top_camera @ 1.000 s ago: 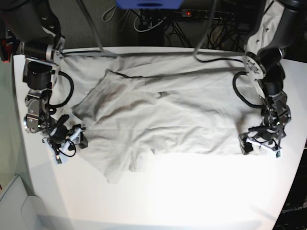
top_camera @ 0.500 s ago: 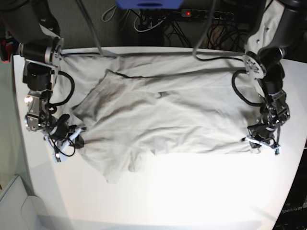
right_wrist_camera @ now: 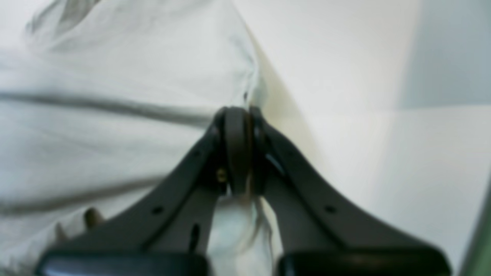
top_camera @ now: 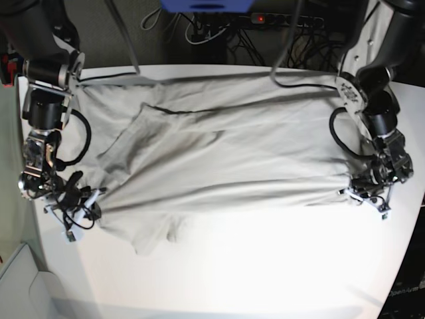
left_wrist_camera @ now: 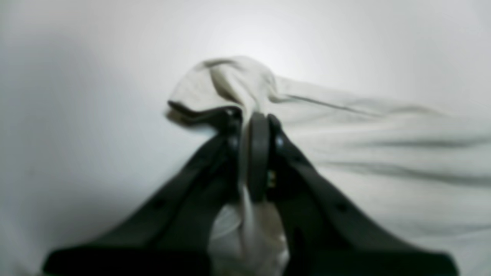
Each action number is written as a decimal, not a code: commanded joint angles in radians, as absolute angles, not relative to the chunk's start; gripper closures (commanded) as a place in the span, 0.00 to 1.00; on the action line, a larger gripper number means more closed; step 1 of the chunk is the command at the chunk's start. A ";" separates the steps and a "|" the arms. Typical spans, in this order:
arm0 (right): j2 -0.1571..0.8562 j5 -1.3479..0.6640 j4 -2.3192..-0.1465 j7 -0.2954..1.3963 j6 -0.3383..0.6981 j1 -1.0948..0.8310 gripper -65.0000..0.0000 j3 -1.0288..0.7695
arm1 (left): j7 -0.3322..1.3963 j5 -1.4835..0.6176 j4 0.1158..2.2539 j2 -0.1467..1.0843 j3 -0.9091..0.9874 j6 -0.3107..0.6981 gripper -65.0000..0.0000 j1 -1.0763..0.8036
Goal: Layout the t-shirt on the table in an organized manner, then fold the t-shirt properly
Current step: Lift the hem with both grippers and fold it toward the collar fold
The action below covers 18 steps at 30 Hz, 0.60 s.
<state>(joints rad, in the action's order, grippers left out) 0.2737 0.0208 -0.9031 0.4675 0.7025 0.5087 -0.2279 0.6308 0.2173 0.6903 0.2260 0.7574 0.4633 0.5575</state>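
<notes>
I have my 2 grippers, left gripper (top_camera: 364, 193) and right gripper (top_camera: 85, 203), each pinching a t-shirt (top_camera: 219, 156) edge near opposite tabletop (top_camera: 265, 266) edges, seemingly to stretch it flat.

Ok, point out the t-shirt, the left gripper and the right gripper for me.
t-shirt (top_camera: 226, 153), base view, on the middle of the spread cloth.
left gripper (left_wrist_camera: 256, 119), left wrist view, at the tips shut on the cloth.
right gripper (right_wrist_camera: 238, 113), right wrist view, at the tips pinching the shirt's edge.

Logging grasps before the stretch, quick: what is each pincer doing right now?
Left pincer: closed on the wrinkly light grey-beige cotton t-shirt.
Right pincer: closed on the same t-shirt's edge.
</notes>
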 commanded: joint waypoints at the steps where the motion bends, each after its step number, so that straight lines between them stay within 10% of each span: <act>1: 0.288 0.008 -0.954 0.455 0.698 0.522 1.00 -0.245 | 0.630 0.213 0.743 0.229 0.756 0.455 1.00 0.584; 18: 0.283 0.008 -1.326 0.545 0.698 0.282 1.00 -0.302 | 1.026 0.214 1.241 0.111 0.759 0.581 1.00 0.386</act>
